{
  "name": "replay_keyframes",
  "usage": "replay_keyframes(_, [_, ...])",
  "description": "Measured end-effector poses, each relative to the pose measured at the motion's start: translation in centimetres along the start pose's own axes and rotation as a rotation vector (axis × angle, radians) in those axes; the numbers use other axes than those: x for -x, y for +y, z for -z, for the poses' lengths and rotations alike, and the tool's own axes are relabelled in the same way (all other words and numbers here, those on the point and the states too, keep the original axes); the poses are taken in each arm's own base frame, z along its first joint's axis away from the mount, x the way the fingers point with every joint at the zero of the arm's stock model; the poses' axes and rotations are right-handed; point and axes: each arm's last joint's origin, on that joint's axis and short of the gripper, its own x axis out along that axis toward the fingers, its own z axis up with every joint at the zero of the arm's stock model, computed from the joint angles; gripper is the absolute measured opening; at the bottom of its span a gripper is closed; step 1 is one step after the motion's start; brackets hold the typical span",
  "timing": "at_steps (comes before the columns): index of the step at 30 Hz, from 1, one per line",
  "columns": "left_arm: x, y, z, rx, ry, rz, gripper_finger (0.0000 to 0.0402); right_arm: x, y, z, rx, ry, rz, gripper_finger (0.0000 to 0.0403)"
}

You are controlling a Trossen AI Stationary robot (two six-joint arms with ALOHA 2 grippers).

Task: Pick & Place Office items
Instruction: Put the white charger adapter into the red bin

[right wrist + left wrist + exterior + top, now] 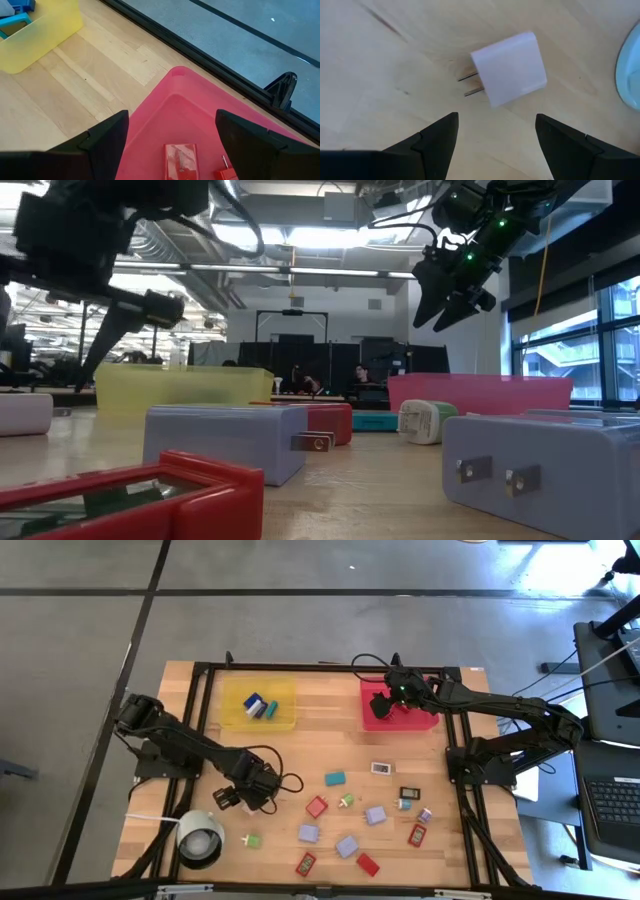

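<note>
While most of the office items [347, 845] lie scattered over the lower right half of the high view, a few already sit in the yellow tray [284, 720] at upper centre-left, and the red tray [372, 720] at upper centre holds at least a red piece or two. So the sorting looks, by my judgement, barely a quarter done. The left gripper [227, 798] hangs low at centre-left, near the white cylinder [199, 838]; the right gripper [391, 700] hangs over the red tray.

At table height, the low view shows the left gripper close over the wood, the right one [447, 305] well above it at upper right with fingers apart and nothing between them. Lilac plug blocks [225, 442] fill the foreground.

Only the left wrist view shows what the left gripper [495, 132] faces: a white charger block [510, 68] in the upper centre, prongs toward the left, lying free ahead of wide, empty fingers.

Only the right wrist view shows the tray's contents: a flat red item [181, 161] at bottom centre, between the right gripper's [172, 135] spread, empty fingers.
</note>
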Motion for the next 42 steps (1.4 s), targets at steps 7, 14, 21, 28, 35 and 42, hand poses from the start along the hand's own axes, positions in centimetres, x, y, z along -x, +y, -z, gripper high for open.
replay_keyframes(7, [-1.8,0.1,-0.5,-0.157,0.113,-0.023,0.0248,0.0,0.0,0.0,0.000,0.000,0.000,0.0301])
replay_keyframes(14, [-2.1,0.1,-1.2,-0.220,0.100,-0.095,0.0231,0.0,0.0,0.0,0.000,0.000,0.000,0.0301])
replay_keyframes(21, [-2.0,0.8,-1.7,-0.196,0.046,-0.159,0.0230,0.0,0.0,0.0,0.000,0.000,0.000,0.0301])
replay_keyframes(28, [-1.2,2.0,-1.9,-0.120,0.030,-0.227,0.0230,0.0,0.0,0.0,0.000,0.000,0.000,0.0301])
replay_keyframes(35, [2.3,3.0,-3.3,0.330,-0.019,-0.311,0.0231,0.0,0.0,0.0,0.000,0.000,0.000,0.0301])
replay_keyframes(42, [3.4,4.2,-2.9,1.072,-0.143,-0.321,0.0231,0.0,0.0,0.0,0.000,0.000,0.000,0.0301])
